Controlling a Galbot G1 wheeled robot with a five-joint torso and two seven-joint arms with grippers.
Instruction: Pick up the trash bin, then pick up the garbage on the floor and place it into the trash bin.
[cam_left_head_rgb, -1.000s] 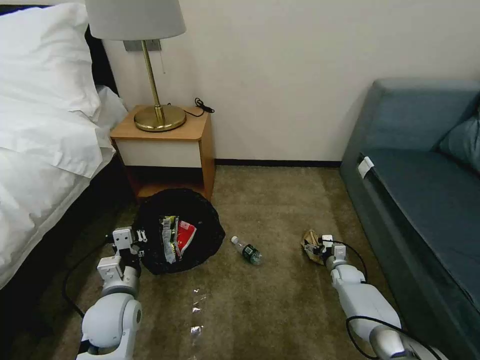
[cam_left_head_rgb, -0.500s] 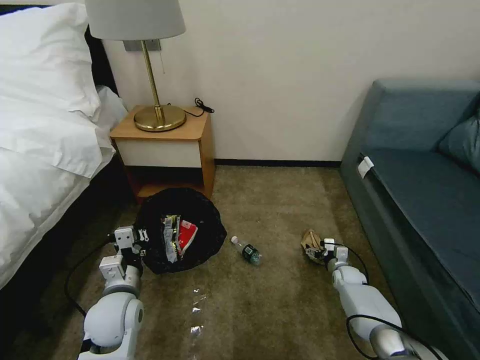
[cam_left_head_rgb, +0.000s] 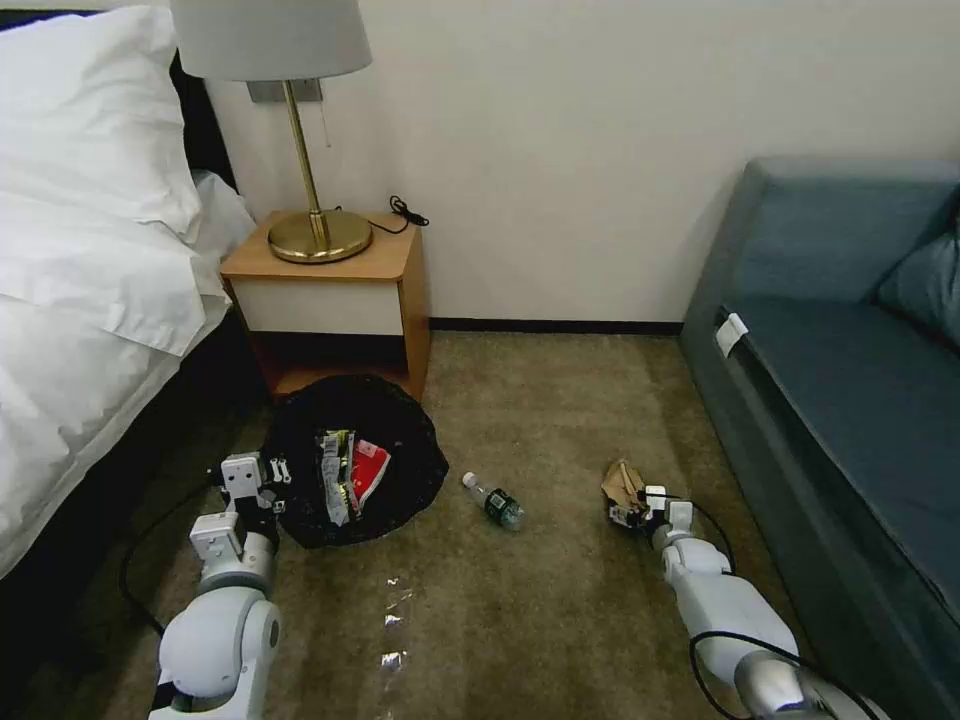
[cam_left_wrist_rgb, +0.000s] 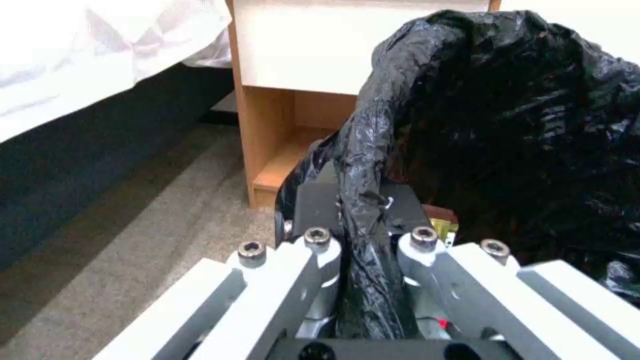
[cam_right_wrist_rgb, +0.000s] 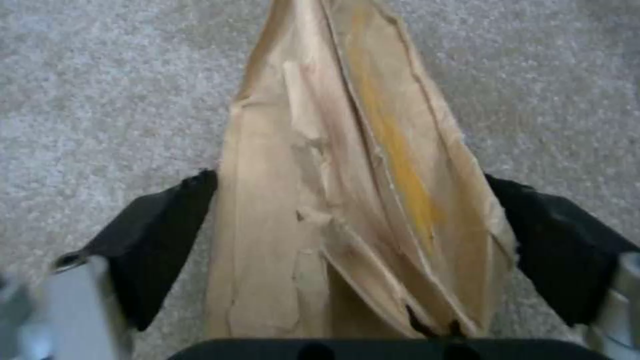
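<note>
Below, brown paper (cam_right_wrist_rgb: 347, 200) between jaws, bin (cam_left_wrist_rgb: 507, 125) rim pinched

Legible text: none. Printing on the red-and-white wrapper (cam_left_head_rgb: 371, 473), snack wrapper (cam_left_head_rgb: 336, 477) and bottle label (cam_left_head_rgb: 497, 503) is too small to read.

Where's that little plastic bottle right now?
In the head view the bottle lies on the carpet near the middle, between the trash bin on its left and the brown paper on its right.

Black-lined trash bin (cam_left_head_rgb: 355, 460) holds two wrappers; bottle (cam_left_head_rgb: 494, 501) and brown paper (cam_left_head_rgb: 622, 484) lie beside.
</note>
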